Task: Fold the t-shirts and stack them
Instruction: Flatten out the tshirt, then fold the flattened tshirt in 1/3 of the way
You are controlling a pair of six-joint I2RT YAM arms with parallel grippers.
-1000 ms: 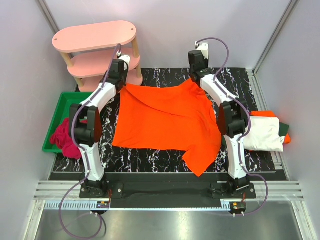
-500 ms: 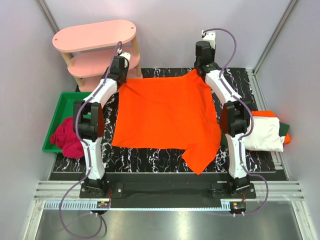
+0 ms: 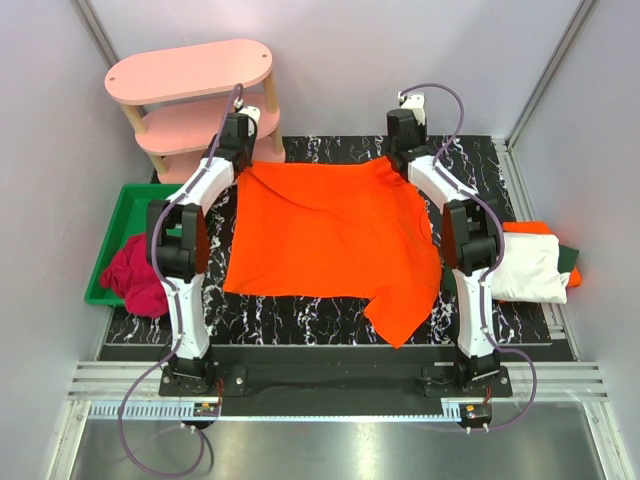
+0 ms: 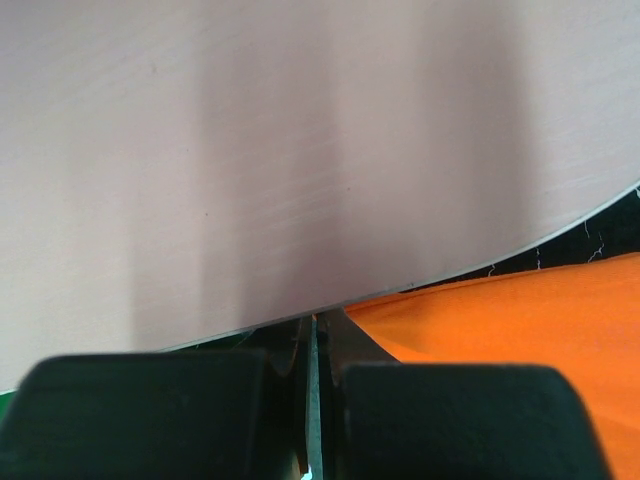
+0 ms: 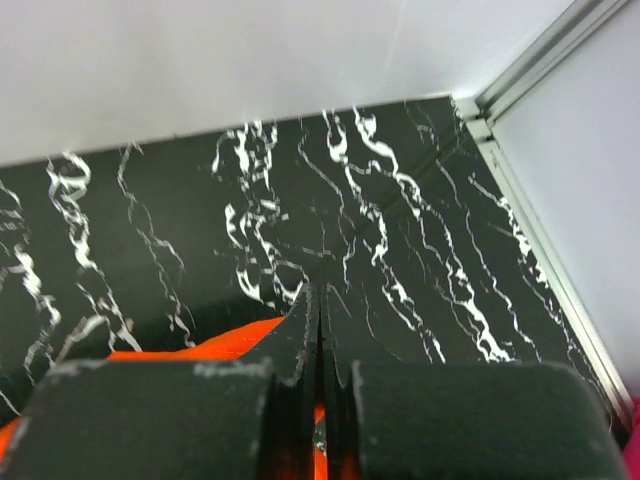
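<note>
The bright orange t-shirt [image 3: 330, 235] lies spread over the black marble table [image 3: 470, 160], one sleeve hanging toward the near edge. My left gripper [image 3: 246, 162] is shut on its far left corner; the left wrist view shows the cloth [image 4: 520, 320] running up to the closed left gripper [image 4: 313, 325]. My right gripper [image 3: 396, 160] is shut on the far right corner, and orange cloth [image 5: 180, 350] shows beside and between the closed fingers of the right gripper [image 5: 320, 295]. At the right edge a folded white t-shirt [image 3: 525, 268] lies on top of a dark green one [image 3: 568, 258] and an orange one [image 3: 527, 228].
A pink tiered shelf [image 3: 190, 75] stands at the back left, close over my left gripper, and fills the left wrist view as the shelf board [image 4: 300, 150]. A green tray [image 3: 125, 210] left of the table holds a crumpled dark red cloth [image 3: 130, 275]. Grey walls enclose the table.
Both grippers carried the shirt's far corners toward the back, flattening the cloth. The right gripper reached farthest back half a second ago and has since come slightly nearer.
</note>
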